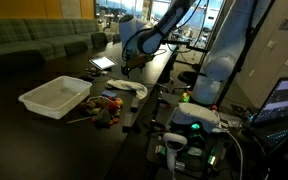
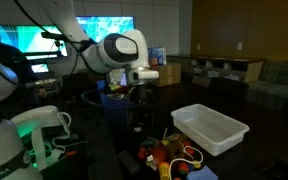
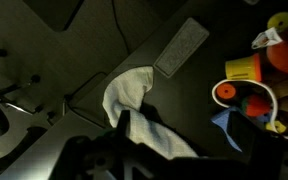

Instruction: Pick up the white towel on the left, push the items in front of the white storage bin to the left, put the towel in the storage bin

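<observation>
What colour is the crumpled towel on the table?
White. The towel shows best in the wrist view.

Arm: glossy white plastic robot arm. The links are rounded and bulbous, with dark bands at the joint seams in both exterior views. The largest housing is near-spherical with a round end cap.

Wrist block: white, with a small dark rectangular panel on its face.

Black gripper: matte. Fine detail is lost against the dark surroundings.

Base column: white and broad, narrowing upward. A green light glows on the white housing near its foot.

Wrist view: the gripper body is only a dark blurred mass along the bottom edge, and no markings are legible.
</observation>
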You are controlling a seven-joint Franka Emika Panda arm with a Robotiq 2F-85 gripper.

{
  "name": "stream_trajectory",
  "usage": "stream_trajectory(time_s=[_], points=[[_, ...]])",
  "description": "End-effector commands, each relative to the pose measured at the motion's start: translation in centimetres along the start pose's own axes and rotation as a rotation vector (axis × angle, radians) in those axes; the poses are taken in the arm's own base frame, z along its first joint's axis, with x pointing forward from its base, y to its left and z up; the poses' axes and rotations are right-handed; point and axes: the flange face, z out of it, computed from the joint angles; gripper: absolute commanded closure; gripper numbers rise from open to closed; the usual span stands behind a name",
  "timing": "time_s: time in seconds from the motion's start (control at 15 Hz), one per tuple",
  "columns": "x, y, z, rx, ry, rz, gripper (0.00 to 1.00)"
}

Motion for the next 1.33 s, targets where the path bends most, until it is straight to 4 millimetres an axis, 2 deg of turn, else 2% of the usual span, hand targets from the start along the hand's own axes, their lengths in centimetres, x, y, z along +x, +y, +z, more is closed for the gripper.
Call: stream_trajectory(time_s=[0.0, 0.4, 0.73, 1.0, 1.13, 1.27], points=[[5.2, 1.1, 7.4, -0.001, -0.011, -0.03, 0.0], [11.8, 3.6, 20.3, 0.082, -0.08, -0.068, 0.0], [16.4, 3.5, 29.4, 0.187, -0.142, -0.109, 0.0], [20.9, 3.6, 33.5, 0.226, -0.145, -0.139, 0.0], [23.4, 3.7, 34.4, 0.235, -0.132, -0.152, 0.0], [25.7, 4.1, 34.0, 0.234, -0.118, -0.168, 0.0]])
